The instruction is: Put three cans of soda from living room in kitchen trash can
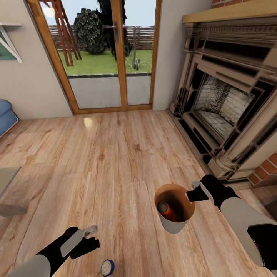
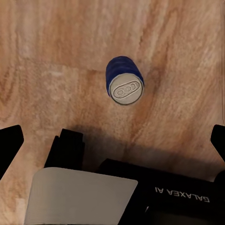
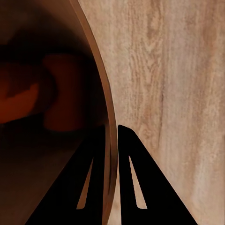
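Living room, wood-plank floor [image 1: 115, 161], fireplace [image 1: 227, 104] on my right, glass doors [image 1: 107, 54] ahead.

My right gripper [image 3: 111, 140] is pinched shut on the trash can's [image 1: 175, 225] rim, one finger inside, one outside; the bin hangs off the floor, tilted. An orange soda can [image 1: 164, 209] lies inside it; a second orange shape beside it is too dim to confirm.

My left gripper [image 1: 90, 236] hovers spread wide and empty above the dark blue soda can [image 2: 124, 80], which stands upright on the planks.

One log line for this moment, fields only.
room: living room | right gripper: shut on trash can rim | orange can: inside | left gripper: open above blue can
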You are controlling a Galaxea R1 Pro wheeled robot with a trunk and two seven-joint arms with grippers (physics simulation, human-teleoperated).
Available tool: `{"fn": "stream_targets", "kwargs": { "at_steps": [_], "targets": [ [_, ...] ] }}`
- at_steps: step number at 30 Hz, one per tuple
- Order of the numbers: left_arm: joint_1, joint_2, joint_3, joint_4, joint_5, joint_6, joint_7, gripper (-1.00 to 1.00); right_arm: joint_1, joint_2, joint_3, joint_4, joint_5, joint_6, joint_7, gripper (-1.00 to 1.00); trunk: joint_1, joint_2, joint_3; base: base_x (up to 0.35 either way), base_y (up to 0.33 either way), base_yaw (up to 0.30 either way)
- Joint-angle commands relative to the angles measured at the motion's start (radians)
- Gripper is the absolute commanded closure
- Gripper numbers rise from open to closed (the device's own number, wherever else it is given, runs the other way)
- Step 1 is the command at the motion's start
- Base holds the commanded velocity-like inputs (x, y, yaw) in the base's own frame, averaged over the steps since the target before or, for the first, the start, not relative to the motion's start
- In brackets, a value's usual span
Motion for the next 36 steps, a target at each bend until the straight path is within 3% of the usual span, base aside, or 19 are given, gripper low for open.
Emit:
{"fn": "stream_targets", "kwargs": {
  "at_steps": [1,14,20,36],
  "targets": [
    [0.000,0.000,0.000,-0.003,0.000,0.000,0.000,-1.00,0.000,0.000,-0.003,0.000,-0.020,0.003,0.008,1.00,0.004,-0.007,-0.003,0.000,0.000,0.000],
    [0.000,0.000,-0.001,-0.019,0.000,0.000,0.000,-1.00,0.000,0.000,-0.004,-0.001,-0.021,0.003,0.008,1.00,0.054,-0.098,-0.044,0.000,0.000,0.000],
    [0.001,0.000,-0.001,-0.023,0.000,-0.001,0.000,-1.00,0.000,-0.001,-0.005,-0.001,-0.021,0.003,0.008,1.00,0.054,-0.098,-0.044,0.000,0.000,0.000],
    [0.000,-0.007,-0.005,-0.023,-0.001,-0.001,0.001,-1.00,0.001,-0.001,-0.009,-0.002,-0.026,0.032,0.009,1.00,0.115,-0.210,-0.094,0.000,0.000,0.000]
  ]
}}
